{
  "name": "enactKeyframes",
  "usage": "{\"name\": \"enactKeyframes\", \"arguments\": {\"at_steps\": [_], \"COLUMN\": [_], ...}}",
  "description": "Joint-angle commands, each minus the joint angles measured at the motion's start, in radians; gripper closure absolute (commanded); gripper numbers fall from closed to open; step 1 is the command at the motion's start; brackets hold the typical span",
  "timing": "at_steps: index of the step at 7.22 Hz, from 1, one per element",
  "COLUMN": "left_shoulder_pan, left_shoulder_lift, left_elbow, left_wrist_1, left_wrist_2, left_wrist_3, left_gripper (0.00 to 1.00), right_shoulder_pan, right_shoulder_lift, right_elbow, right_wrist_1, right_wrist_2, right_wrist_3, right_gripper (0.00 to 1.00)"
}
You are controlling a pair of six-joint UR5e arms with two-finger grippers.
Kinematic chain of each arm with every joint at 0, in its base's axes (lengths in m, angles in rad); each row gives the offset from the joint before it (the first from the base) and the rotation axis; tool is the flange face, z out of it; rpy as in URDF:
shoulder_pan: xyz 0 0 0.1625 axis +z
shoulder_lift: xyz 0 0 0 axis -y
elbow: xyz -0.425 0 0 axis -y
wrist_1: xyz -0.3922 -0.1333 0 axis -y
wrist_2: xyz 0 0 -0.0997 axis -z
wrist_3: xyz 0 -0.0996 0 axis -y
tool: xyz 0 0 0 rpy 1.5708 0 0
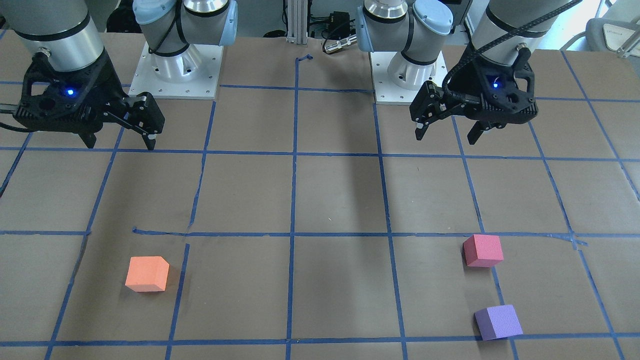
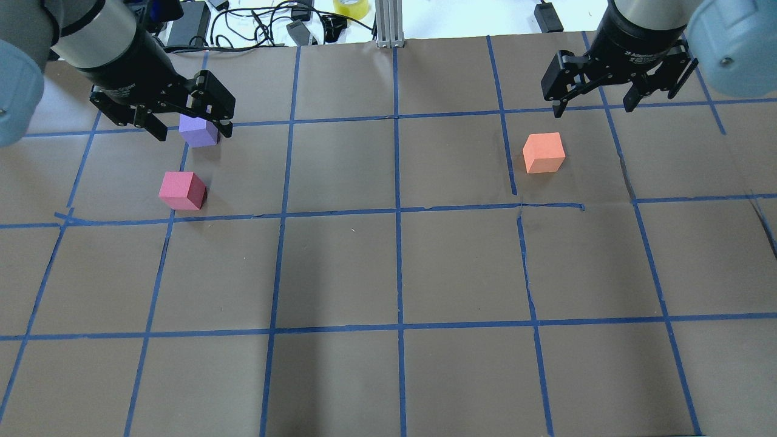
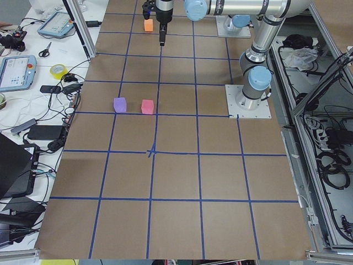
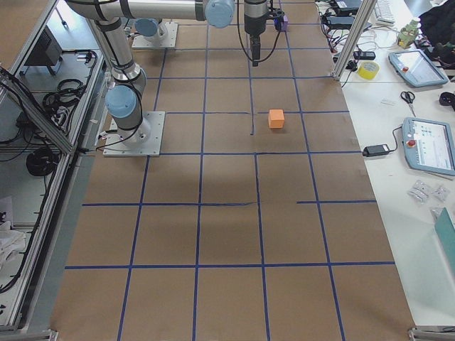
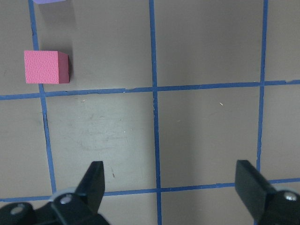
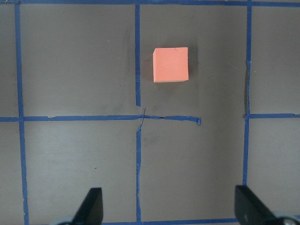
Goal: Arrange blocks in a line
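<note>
The orange block [image 2: 544,152] lies on the robot's right side of the table; it also shows in the front view [image 1: 147,273] and the right wrist view [image 6: 171,64]. The red-pink block [image 2: 181,190] and the purple block [image 2: 200,133] lie close together on the robot's left side, apart from each other; in the front view the red-pink block [image 1: 482,250] is nearer the robot than the purple block [image 1: 498,322]. My left gripper [image 2: 194,132] is open and empty, held high over the table. My right gripper [image 2: 593,109] is open and empty, also held high.
The table [image 2: 394,267] is covered in brown paper with a grid of blue tape. The two arm bases [image 1: 176,65] stand at the robot's edge. Cables and a tape roll [image 2: 351,7] lie beyond the far edge.
</note>
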Motion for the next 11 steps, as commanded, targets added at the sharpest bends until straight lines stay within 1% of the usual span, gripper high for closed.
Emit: {"name": "enactKeyframes", "arguments": {"at_steps": [1, 3, 4, 5, 6, 7, 8, 9, 11], "left_shoulder_pan": [-0.001, -0.005, -0.004, -0.004, -0.004, -0.001, 0.012, 0.016, 0.010], "left_shoulder_lift": [-0.012, -0.012, -0.009, -0.006, -0.008, -0.008, -0.014, -0.015, -0.026], "left_elbow": [0.004, 0.010, 0.005, -0.002, -0.004, 0.001, 0.007, -0.007, -0.015], "left_wrist_1": [0.000, 0.001, 0.003, 0.014, 0.020, 0.021, 0.061, 0.075, 0.061], "left_wrist_2": [0.000, 0.001, -0.002, -0.003, -0.002, -0.003, -0.005, -0.006, -0.005], "left_wrist_3": [-0.014, -0.015, -0.014, 0.002, 0.000, 0.000, 0.002, 0.000, -0.009], "left_gripper": [0.00, 0.00, 0.00, 0.00, 0.00, 0.00, 0.00, 0.00, 0.00], "right_shoulder_pan": [0.000, -0.003, -0.009, -0.015, -0.020, -0.019, -0.022, -0.029, -0.040], "right_shoulder_lift": [0.003, 0.022, 0.068, 0.125, 0.204, 0.264, 0.326, 0.378, 0.450], "right_elbow": [-0.001, -0.011, -0.019, -0.042, -0.065, -0.073, -0.071, -0.068, -0.053], "right_wrist_1": [0.003, -0.009, -0.023, -0.084, -0.128, -0.197, -0.254, -0.277, -0.340], "right_wrist_2": [-0.001, 0.010, 0.010, 0.011, 0.013, 0.013, 0.011, 0.013, 0.016], "right_wrist_3": [0.000, -0.003, -0.015, -0.017, -0.017, -0.017, -0.029, -0.102, -0.153], "right_gripper": [0.00, 0.00, 0.00, 0.00, 0.00, 0.00, 0.00, 0.00, 0.00]}}
